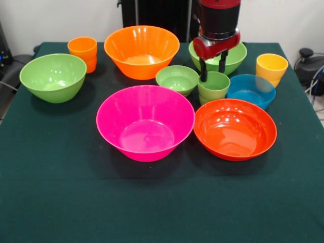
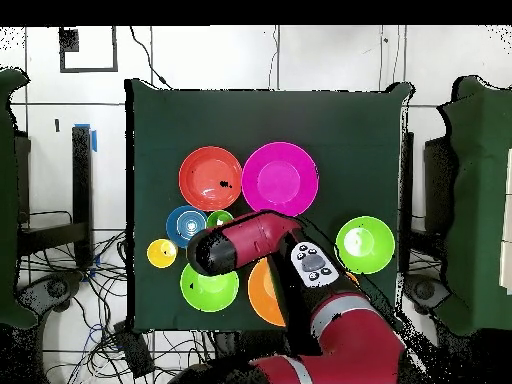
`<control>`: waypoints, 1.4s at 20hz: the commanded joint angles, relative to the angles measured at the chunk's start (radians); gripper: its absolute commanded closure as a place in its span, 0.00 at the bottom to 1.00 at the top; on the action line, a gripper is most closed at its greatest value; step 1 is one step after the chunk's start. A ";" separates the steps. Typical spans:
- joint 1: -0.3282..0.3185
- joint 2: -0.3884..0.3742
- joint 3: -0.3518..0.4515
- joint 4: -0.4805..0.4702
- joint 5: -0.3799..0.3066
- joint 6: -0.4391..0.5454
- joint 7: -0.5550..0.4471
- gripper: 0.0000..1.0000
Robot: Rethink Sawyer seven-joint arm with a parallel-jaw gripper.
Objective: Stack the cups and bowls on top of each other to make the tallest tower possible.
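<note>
My gripper (image 1: 213,75) hangs open just above the far rim of the green cup (image 1: 213,87), one finger (image 1: 203,72) at the cup's left edge. The cup stands between the small green bowl (image 1: 177,79) and the blue bowl (image 1: 250,90). The big pink bowl (image 1: 145,121) sits mid-table and is empty, with the red-orange bowl (image 1: 235,128) to its right. The yellow cup (image 1: 271,68) stands at the right and the orange cup (image 1: 82,52) at the back left. In the overhead view the arm (image 2: 250,240) hides the gripper; the green cup (image 2: 220,218) shows beside it.
A large orange bowl (image 1: 142,50) stands at the back centre. One light green bowl (image 1: 53,77) is at the left and another (image 1: 230,56) is behind the gripper. Some pieces stand close together on the dark green cloth (image 1: 61,192).
</note>
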 commanded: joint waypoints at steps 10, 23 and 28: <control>0.001 0.030 -0.003 -0.067 -0.015 -0.021 0.071 0.00; 0.037 0.083 -0.026 -0.095 -0.029 -0.043 0.090 0.00; 0.037 0.086 -0.030 -0.093 -0.030 -0.051 0.090 0.00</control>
